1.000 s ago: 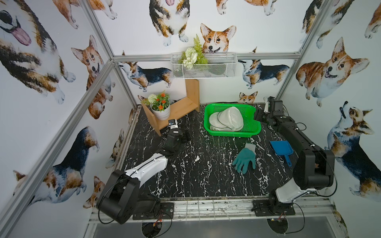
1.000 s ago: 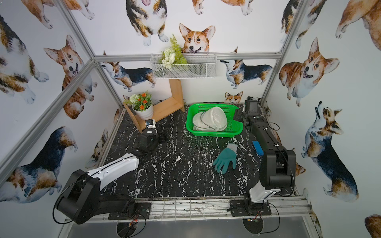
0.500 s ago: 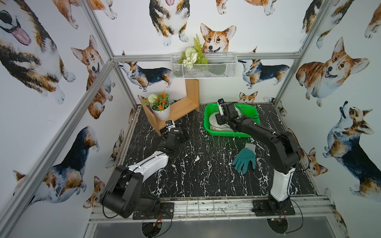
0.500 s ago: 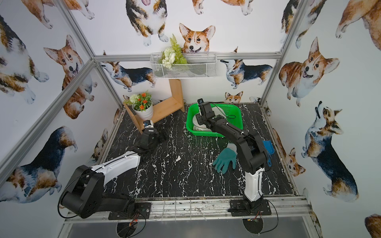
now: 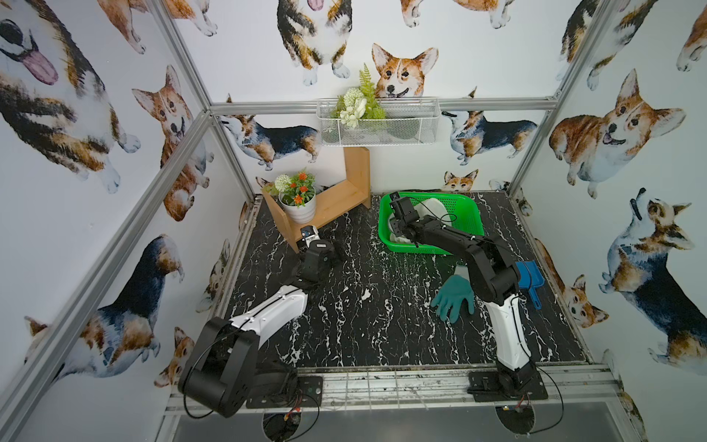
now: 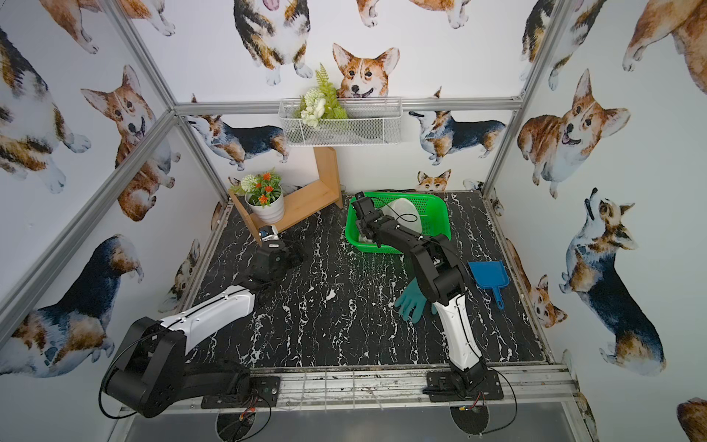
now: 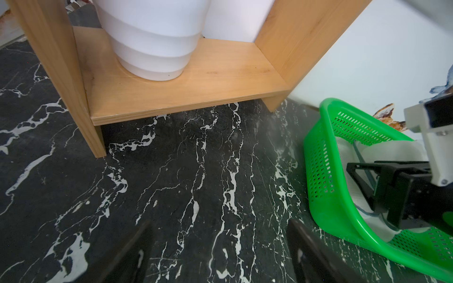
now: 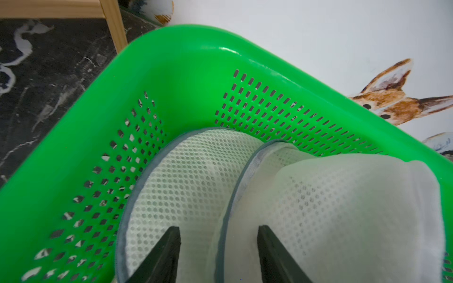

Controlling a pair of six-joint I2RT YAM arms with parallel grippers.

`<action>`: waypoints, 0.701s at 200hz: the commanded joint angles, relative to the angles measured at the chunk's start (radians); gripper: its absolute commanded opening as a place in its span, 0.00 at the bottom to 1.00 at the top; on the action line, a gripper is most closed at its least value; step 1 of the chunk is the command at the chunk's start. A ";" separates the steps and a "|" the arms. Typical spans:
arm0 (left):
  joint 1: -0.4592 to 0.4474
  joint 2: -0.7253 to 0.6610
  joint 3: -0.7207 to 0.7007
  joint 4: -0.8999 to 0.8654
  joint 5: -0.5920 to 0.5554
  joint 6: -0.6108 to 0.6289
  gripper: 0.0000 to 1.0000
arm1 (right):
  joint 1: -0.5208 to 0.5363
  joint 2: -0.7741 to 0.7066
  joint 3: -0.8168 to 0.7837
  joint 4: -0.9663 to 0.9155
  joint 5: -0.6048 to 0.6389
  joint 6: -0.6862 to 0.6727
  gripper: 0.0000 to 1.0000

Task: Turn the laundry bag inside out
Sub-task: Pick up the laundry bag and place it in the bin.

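Observation:
The laundry bag (image 5: 436,206) (image 6: 405,208) is white mesh with a grey trimmed rim and lies in a green basket (image 5: 428,250) (image 6: 382,248) at the back of the table. My right gripper (image 5: 397,231) (image 6: 365,233) reaches down into the basket's left end. In the right wrist view this gripper (image 8: 219,229) is open, and the bag's (image 8: 343,208) grey rim runs between its two fingers. My left gripper (image 5: 336,248) (image 7: 219,223) is open and holds nothing. It hovers low over the marble table in front of the wooden shelf.
A wooden shelf (image 5: 336,199) with a white flower pot (image 5: 300,208) stands at the back left. A teal glove (image 5: 453,298) and a blue dustpan (image 5: 530,275) lie to the right. A wire basket (image 5: 378,126) hangs on the back wall.
My right arm has swung from the back right of the table leftward into the green basket, and its jaws have narrowed over the bag's rim. The left arm has barely moved.

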 commanded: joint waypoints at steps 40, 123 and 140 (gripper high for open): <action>0.018 -0.022 0.001 -0.015 0.024 0.026 0.89 | 0.001 0.023 0.038 -0.015 0.069 -0.001 0.19; 0.026 -0.034 0.036 -0.002 0.028 0.085 0.88 | -0.016 -0.158 0.060 -0.051 -0.024 0.035 0.00; 0.027 -0.024 0.066 0.008 0.046 0.138 0.88 | -0.041 -0.222 0.042 -0.049 -0.089 0.037 0.00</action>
